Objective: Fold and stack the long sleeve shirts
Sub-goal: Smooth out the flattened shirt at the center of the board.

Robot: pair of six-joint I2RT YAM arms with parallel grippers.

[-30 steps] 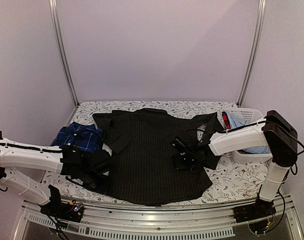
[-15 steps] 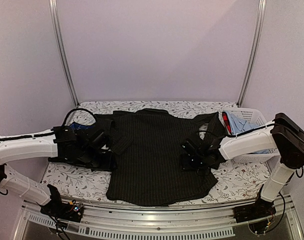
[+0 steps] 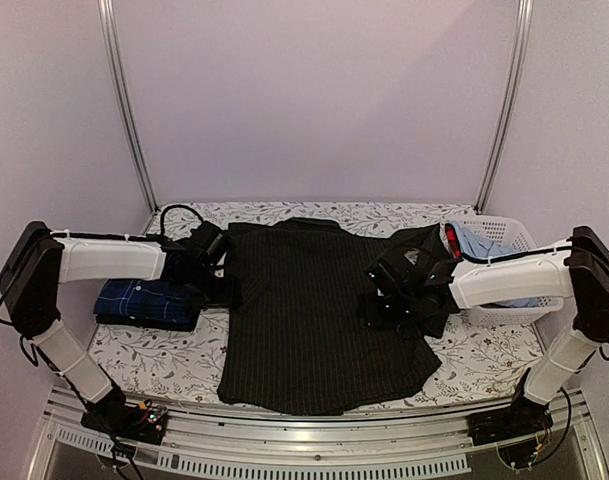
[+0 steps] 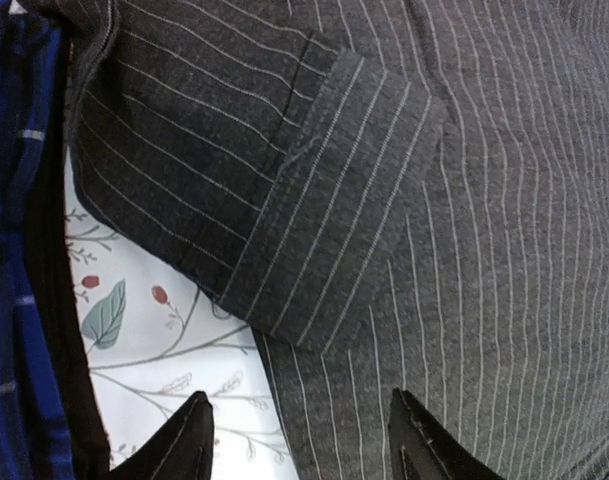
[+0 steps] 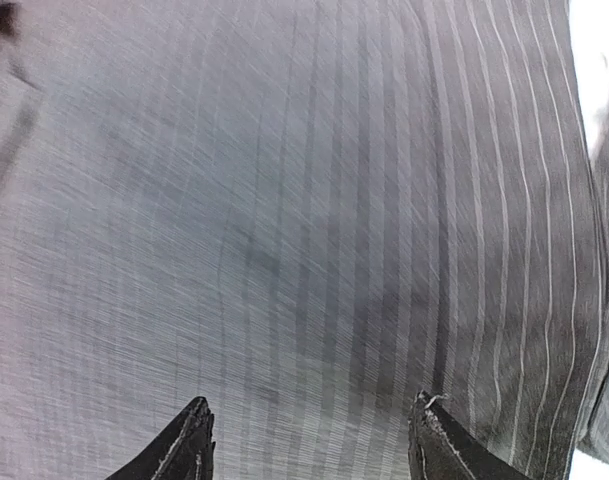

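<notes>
Left gripper (image 4: 304, 445) swung rearward; navy shirt (image 3: 144, 300) partly hidden.

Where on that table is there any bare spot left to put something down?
Two bare patches of the flowered table: front left, bordered by the folded navy shirt and the black shirt; and front right, between the black shirt and the table's edge, nearer than the basket. The middle is crowded: the black shirt fills it.
</notes>
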